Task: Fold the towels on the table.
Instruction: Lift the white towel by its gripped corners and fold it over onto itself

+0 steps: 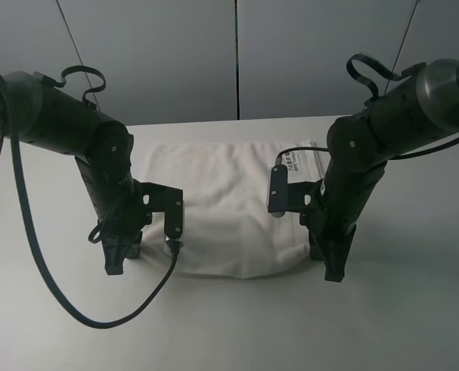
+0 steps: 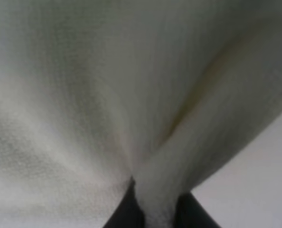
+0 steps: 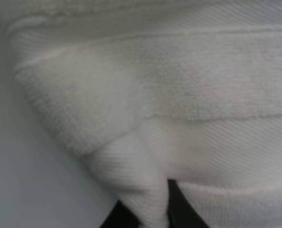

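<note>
A white terry towel [image 1: 229, 209] lies spread on the white table [image 1: 229, 325], with a small printed label [image 1: 295, 161] near its far right corner. My left gripper [image 1: 120, 259] is at the towel's near left corner and my right gripper [image 1: 330, 263] is at its near right corner. In the left wrist view the dark fingers [image 2: 124, 211] pinch a fold of the towel [image 2: 131, 95]. In the right wrist view the fingers [image 3: 179, 209] pinch a ribbed border fold of the towel [image 3: 179, 85]. Both near corners are lifted slightly.
A grey wall [image 1: 237, 54] stands behind the table's far edge. A black cable [image 1: 83, 309] loops over the table in front of the left arm. Bare tabletop lies on all sides of the towel.
</note>
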Robot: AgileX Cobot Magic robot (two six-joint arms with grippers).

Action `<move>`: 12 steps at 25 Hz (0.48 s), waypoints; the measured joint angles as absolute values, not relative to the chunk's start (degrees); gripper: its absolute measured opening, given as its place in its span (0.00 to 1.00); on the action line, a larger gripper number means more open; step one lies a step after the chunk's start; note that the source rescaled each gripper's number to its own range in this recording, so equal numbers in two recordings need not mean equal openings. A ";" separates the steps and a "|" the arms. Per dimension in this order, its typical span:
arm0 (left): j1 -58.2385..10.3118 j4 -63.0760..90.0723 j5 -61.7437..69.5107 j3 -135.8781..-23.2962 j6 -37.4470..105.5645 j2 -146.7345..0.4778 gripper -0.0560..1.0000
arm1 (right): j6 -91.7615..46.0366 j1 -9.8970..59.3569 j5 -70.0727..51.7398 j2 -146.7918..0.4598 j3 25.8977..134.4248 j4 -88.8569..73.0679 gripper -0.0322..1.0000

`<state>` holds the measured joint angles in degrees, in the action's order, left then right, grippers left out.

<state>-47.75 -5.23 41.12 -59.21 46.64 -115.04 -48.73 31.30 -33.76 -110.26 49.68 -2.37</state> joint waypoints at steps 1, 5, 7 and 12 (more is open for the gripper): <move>-47.75 -4.58 41.25 -59.21 46.64 -115.04 0.06 | -48.11 31.30 -34.00 -110.26 49.68 -2.53 0.03; -47.75 -1.85 42.52 -59.11 46.54 -114.21 0.06 | -46.94 31.30 -36.96 -110.16 49.68 -3.15 0.03; -47.75 -1.24 43.87 -59.11 46.54 -113.08 0.06 | -46.86 31.30 -39.21 -109.87 49.68 -3.72 0.03; -47.75 -0.67 46.92 -59.11 46.54 -111.52 0.05 | -45.59 31.30 -43.36 -105.20 49.43 -4.11 0.03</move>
